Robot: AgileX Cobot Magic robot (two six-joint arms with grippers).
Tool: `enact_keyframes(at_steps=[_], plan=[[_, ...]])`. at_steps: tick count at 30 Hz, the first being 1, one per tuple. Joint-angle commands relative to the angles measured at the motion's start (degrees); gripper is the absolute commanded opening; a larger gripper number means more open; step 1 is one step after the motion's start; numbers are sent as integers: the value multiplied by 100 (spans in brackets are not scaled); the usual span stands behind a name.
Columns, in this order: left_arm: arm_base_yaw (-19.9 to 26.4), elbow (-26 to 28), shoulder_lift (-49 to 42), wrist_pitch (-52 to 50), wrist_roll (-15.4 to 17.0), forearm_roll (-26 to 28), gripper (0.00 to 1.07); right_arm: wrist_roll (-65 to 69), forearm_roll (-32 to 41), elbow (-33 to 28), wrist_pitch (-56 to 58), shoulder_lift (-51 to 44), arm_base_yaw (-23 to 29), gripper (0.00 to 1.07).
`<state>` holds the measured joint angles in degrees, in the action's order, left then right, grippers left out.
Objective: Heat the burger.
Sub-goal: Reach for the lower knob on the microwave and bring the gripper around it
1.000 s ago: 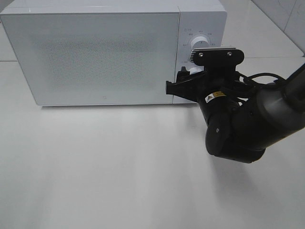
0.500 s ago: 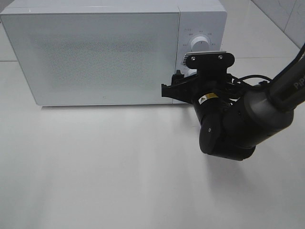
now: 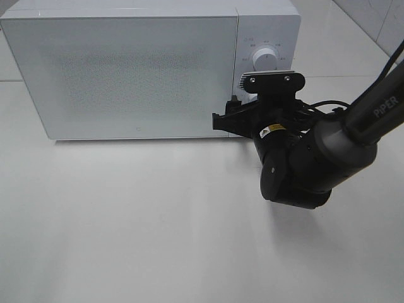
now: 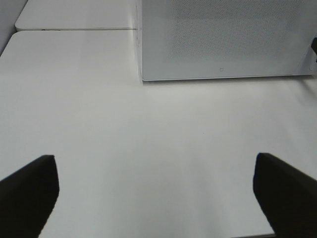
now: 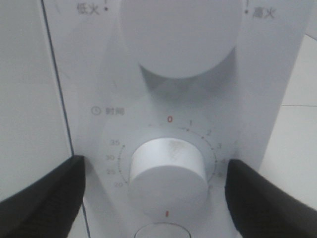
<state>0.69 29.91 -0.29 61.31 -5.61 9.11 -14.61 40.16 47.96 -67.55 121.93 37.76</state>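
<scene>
Reaches in from the right with the right arm (image 3: pixel 353 120), forearm slanting down to a bulky black wrist (image 3: pixel 293 170) bunched low behind the right gripper (image 3: pixel 235 117), a flat black bracket (image 3: pixel 274 81) mounted above it. Holds those jaws spread well apart, the two dark fingers (image 5: pixel 44 198) gripping nothing. Carries the left gripper (image 4: pixel 156 193) with its fingers (image 4: pixel 27 193) parted very wide and likewise empty, seen only from its own wrist camera

arm (image 3: pixel 380 105): PiPER | timer dial (image 5: pixel 168 171): 0–35 | upper knob (image 5: pixel 178 34): 低火, 高火
</scene>
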Motion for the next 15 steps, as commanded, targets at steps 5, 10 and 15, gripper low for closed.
enact_keyframes(at_steps=[5, 10, 15], plan=[[6, -23, -92, -17, 6, 23, 100, -126, -17, 52, -309, -17, -29, 74], [6, -23, -92, -17, 6, 23, 100, -126, 40, 52, -355, -17, -29, 63], [6, -23, -92, -17, 6, 23, 100, -120, 166, 52, -355, -17, -29, 32]])
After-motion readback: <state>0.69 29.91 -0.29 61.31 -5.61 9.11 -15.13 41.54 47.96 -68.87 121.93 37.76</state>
